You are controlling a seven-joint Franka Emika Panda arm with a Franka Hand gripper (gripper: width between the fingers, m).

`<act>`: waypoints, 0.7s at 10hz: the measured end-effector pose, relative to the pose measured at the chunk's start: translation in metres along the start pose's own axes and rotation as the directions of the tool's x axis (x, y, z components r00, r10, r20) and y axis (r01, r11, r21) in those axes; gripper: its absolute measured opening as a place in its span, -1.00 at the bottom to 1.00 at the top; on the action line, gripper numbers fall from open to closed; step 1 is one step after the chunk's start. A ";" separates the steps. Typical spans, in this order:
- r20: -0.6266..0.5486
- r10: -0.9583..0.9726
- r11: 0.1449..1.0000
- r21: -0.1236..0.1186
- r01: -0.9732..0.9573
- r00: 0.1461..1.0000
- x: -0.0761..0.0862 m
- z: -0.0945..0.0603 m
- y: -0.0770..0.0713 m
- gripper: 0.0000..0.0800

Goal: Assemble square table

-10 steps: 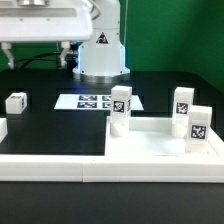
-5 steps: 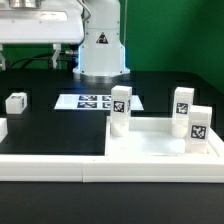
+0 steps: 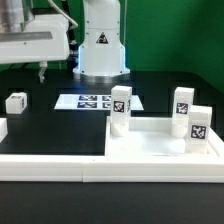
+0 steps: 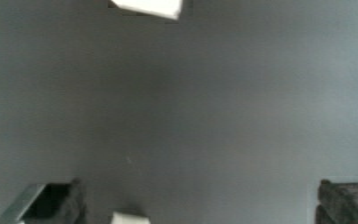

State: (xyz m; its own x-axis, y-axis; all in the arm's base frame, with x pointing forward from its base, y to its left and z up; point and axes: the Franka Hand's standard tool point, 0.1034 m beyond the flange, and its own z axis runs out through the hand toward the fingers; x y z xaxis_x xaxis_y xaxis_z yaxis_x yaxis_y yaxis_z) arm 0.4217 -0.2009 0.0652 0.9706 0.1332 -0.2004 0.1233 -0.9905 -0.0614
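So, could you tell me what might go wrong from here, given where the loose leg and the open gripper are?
1. The loose leg block lies on its side near the exterior view's left, so the open gripper may grab it badly aligned.
2. Three leg blocks already stand on the square table; a low pass of the arm might knock one.
3. The wrist view shows only bits of white at its edges, so aiming looks uncertain.

Low frontal exterior; wrist view straight down.

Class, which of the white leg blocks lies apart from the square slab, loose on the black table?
The leg block at the exterior view's left, lying alone on the table; three others stand on the slab.
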 end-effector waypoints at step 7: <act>0.409 0.032 0.990 0.112 -0.085 0.912 -0.007 0.019 -0.008 0.62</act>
State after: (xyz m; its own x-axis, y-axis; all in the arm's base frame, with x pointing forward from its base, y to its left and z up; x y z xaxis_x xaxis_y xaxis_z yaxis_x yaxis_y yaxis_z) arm 0.4103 -0.1935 0.0489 0.8045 0.1037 -0.5848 0.0162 -0.9881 -0.1530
